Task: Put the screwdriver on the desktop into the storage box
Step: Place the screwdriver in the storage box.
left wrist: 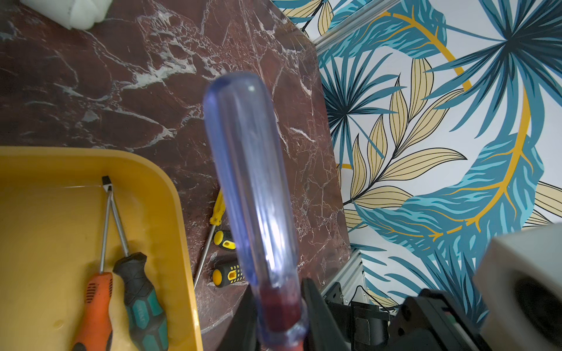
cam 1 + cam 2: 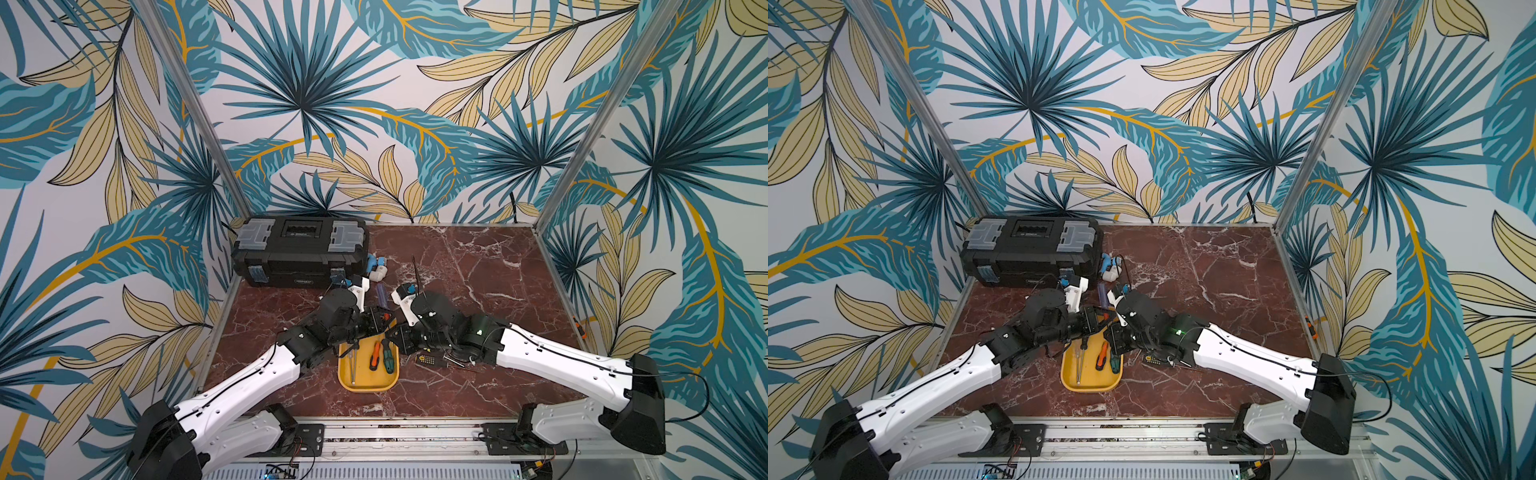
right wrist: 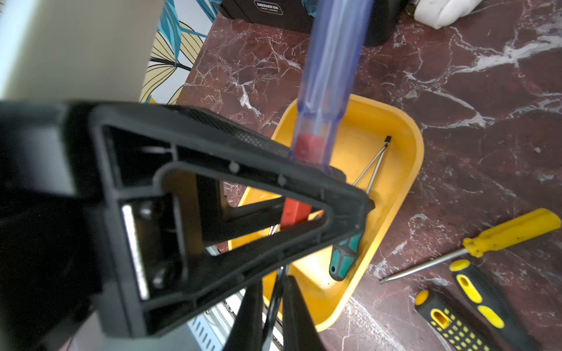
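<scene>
A screwdriver with a clear blue handle [image 1: 249, 170] and a red collar hangs over the far end of the storage box [image 2: 368, 385], a shallow yellow tray on the marble desktop [image 2: 478, 270]. My left gripper [image 1: 278, 307] is shut on the base of that handle. My right gripper [image 3: 273, 304] is shut on the thin dark shaft below the collar. In both top views the two grippers meet above the tray's far edge, with the blue handle [image 2: 381, 296] [image 2: 1102, 293] pointing away. An orange-handled screwdriver [image 2: 375, 355] and a green-black one [image 2: 388, 359] lie in the tray.
A black toolbox [image 2: 299, 249] stands at the back left, a white and blue tool [image 2: 378, 268] beside it. Right of the tray, a yellow-handled screwdriver [image 3: 514, 231] and two black-yellow ones [image 3: 450, 322] lie on the desktop. Aluminium rails edge the surface.
</scene>
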Motion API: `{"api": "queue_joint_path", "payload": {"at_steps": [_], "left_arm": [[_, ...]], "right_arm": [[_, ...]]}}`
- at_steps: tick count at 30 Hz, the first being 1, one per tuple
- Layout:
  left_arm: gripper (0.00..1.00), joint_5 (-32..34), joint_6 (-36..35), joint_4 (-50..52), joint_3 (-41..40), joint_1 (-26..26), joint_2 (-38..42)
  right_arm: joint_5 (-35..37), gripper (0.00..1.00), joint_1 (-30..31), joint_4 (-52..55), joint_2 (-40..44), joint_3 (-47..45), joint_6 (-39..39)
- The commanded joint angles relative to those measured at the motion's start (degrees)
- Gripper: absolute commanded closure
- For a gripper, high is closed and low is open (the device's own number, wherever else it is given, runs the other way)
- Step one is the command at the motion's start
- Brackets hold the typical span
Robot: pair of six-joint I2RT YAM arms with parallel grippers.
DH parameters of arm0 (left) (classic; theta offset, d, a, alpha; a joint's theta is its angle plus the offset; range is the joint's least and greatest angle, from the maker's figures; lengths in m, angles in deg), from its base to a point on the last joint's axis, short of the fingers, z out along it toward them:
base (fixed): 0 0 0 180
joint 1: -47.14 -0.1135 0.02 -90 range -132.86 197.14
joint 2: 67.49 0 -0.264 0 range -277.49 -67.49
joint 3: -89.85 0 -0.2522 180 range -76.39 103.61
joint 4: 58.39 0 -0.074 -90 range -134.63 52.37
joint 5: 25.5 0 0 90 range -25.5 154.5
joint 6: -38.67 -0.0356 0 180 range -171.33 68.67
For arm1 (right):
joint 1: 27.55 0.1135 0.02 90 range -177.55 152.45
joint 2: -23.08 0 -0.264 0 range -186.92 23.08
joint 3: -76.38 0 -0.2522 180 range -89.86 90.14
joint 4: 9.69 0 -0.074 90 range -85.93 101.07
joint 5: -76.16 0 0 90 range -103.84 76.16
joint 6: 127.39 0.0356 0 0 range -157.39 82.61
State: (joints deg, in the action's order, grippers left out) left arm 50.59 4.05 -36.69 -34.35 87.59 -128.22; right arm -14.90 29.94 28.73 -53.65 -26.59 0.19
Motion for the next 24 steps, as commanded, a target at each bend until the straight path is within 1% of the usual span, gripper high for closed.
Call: {"api": "queue_joint_path", "payload": {"at_steps": [1, 2, 3, 4, 6, 7, 9, 11, 13, 15, 16, 17, 20, 22, 24], "left_arm": [[1.00, -0.94, -0.04, -2.19, 1.49, -0.02, 0.94], [1.00, -1.25, 0.08, -2.69, 1.35, -0.10, 0.96], [0.96, -1.56, 0.25, -3.47, 1.07, -0.07, 0.95], [0.85, -1.99, 0.50, -4.34, 0.66, -0.13, 1.09], [0.57, -2.56, 1.49, -6.81, -0.58, -0.28, 1.79], [0.48, -2.89, 2.25, -8.83, -1.71, -0.52, 2.61], [0.40, -3.24, 4.30, -14.02, -4.45, -0.95, 4.42], [0.34, -3.18, 6.41, -19.95, -7.46, -1.26, 6.43], [0.33, -3.22, 6.70, -25.89, -10.24, -1.77, 8.18], [0.33, -3.22, 6.70, -28.21, -11.42, -2.12, 9.12], [0.26, -4.44, 8.52, -28.96, -11.67, -2.13, 9.22], [0.27, -5.21, 8.67, -29.83, -11.80, -2.15, 9.14], [0.37, -6.56, 9.55, -32.92, -12.66, -2.24, 8.84], [0.44, -6.32, 9.59, -32.98, -12.78, -2.21, 9.12], [0.54, -5.59, 9.16, -31.76, -12.56, -2.24, 9.23]], "right_arm": [[1.74, 1.00, 0.29, -0.03, 0.82, -0.55, -0.15], [2.02, 1.00, 0.30, -0.18, 1.11, -0.83, 0.12], [2.38, 1.00, 0.26, -0.39, 1.54, -1.23, 0.42], [2.46, 1.00, 0.26, -1.16, 2.20, -1.94, 0.78], [1.90, 1.00, 0.08, -3.40, 3.59, -3.47, 1.83], [1.07, 1.00, -0.08, -4.86, 4.43, -4.57, 2.64], [-0.87, 1.00, -0.56, -8.19, 5.86, -6.79, 4.52], [-3.75, 1.00, -1.11, -14.41, 7.60, -10.00, 7.36], [-6.76, 1.00, -1.45, -21.15, 9.52, -13.20, 10.34], [-8.53, 1.00, -1.68, -25.85, 11.14, -15.67, 12.64], [-9.59, 1.00, -1.93, -28.91, 11.94, -17.05, 13.84], [-10.65, 1.00, -2.16, -31.38, 12.52, -18.19, 14.98], [-12.21, 1.00, -2.50, -35.36, 13.49, -19.93, 17.16], [-13.04, 1.00, -2.56, -36.62, 13.84, -20.53, 18.13], [-13.76, 1.00, -2.68, -38.52, 14.13, -21.44, 19.09]]}}
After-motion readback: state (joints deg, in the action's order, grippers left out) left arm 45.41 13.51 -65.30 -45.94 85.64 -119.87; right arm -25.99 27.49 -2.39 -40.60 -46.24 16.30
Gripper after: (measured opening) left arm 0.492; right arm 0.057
